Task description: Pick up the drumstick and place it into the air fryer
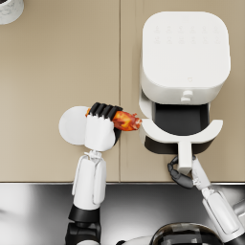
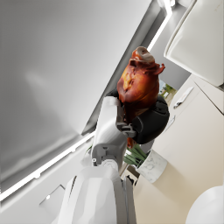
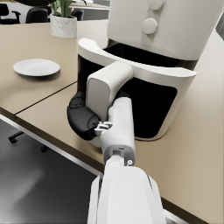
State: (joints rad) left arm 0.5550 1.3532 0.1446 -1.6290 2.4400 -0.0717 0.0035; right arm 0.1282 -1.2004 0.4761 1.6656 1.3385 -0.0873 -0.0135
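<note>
A browned drumstick [image 1: 127, 120] is held in my left hand [image 1: 101, 127], lifted above the white plate [image 1: 72, 125] and just left of the air fryer's pulled-out drawer [image 1: 181, 119]. In the left wrist view the drumstick [image 2: 139, 83] stands up out of my left hand [image 2: 144, 120]. The white air fryer [image 1: 184, 50] sits at the back right with its dark drawer open. My right hand [image 1: 181, 176] grips the drawer handle [image 1: 184, 155]; the right wrist view shows that hand [image 3: 85, 119] wrapped around the handle [image 3: 104, 87].
A white planter [image 1: 9, 9] stands at the table's far left corner, seen also as a planter [image 3: 63, 24] in the right wrist view. The tan table's front edge [image 1: 57, 181] runs beneath my left forearm and right wrist. The empty plate [image 3: 36, 67] lies left of the fryer.
</note>
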